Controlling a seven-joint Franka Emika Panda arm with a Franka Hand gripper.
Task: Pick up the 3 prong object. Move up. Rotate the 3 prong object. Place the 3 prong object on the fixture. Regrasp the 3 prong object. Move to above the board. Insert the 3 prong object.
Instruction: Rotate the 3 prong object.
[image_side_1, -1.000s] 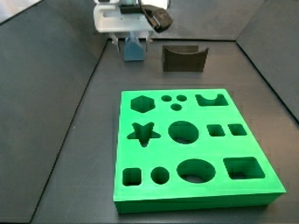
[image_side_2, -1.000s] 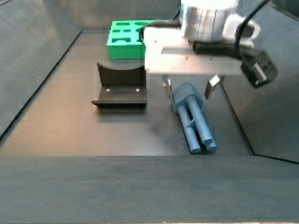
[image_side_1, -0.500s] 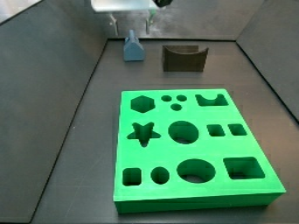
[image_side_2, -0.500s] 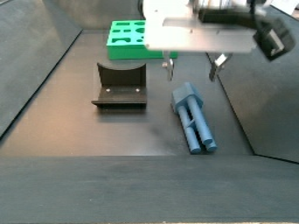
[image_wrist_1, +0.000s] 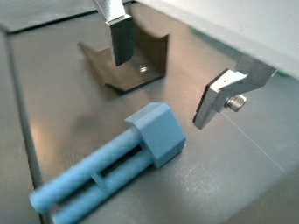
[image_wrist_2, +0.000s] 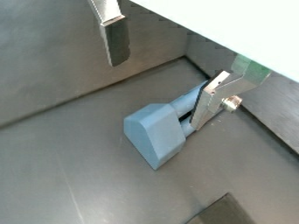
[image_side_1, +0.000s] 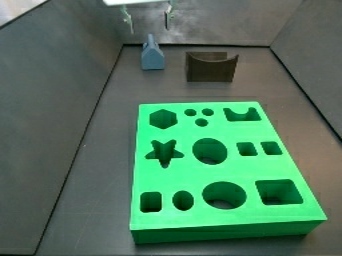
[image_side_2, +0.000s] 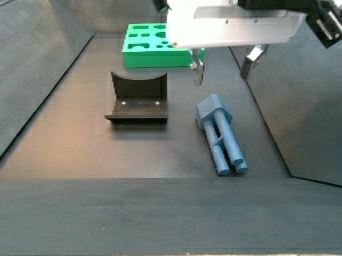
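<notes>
Hovering above the worktop, the hand (image_side_2: 225, 60) is being held open and empty over the 3 prong object (image_side_2: 223, 134).

In both wrist views the two silver fingers (image_wrist_1: 115, 32) (image_wrist_2: 215, 96) are being kept wide apart, with nothing between them, and the 3 prong object (image_wrist_1: 111, 162) (image_wrist_2: 163, 131) is lying flat on the dark worktop (image_side_2: 147, 150) below them, untouched. In a side view the fixture (image_side_2: 138, 97) is being seen just beside the piece, apart from it, and the board (image_side_2: 151, 44) is lying beyond the fixture. In a side view the board (image_side_1: 225, 170) is filling the foreground, with the fixture (image_side_1: 210, 65) and the 3 prong object (image_side_1: 152, 54) at the far end under the hand (image_side_1: 148, 12).
</notes>
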